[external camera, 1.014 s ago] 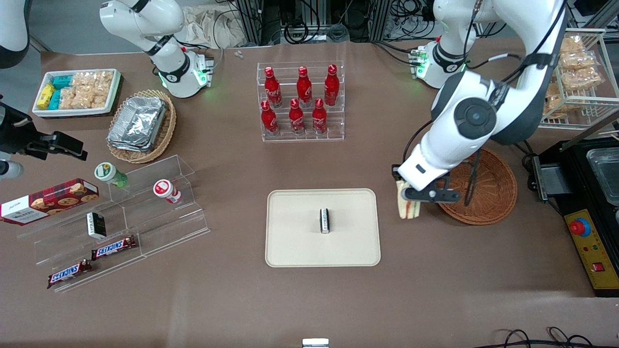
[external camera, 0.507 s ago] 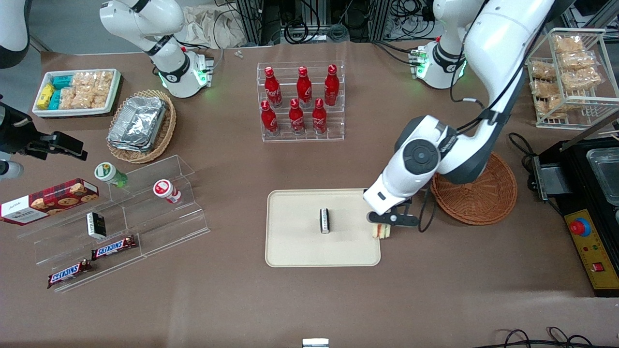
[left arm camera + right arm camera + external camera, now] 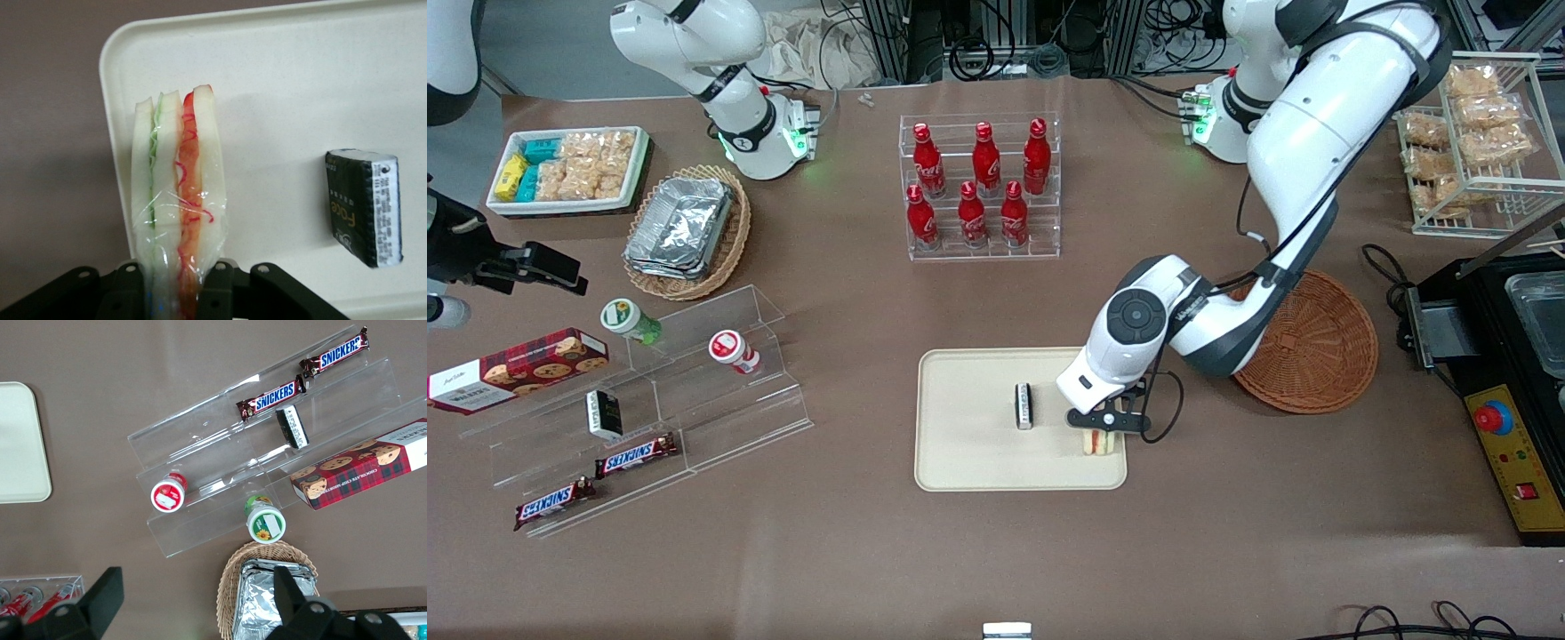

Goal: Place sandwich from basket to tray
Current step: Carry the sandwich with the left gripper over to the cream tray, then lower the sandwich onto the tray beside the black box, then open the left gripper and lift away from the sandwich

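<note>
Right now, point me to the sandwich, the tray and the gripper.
sandwich (image 3: 177, 193), left wrist view, on its wrapped bread layers.
tray (image 3: 978, 462), front view, on bare surface near its nearer rim.
gripper (image 3: 1104, 425), front view, between the fingertips gripping the sandwich.

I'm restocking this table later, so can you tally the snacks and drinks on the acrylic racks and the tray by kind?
Red cola bottles: 6
Snickers bars: 2
Small lidded cups: 2
Small black packs: 2
Cookie box: 1
Sandwich: 1, held over the tray in the shut gripper
Total: 14
</note>
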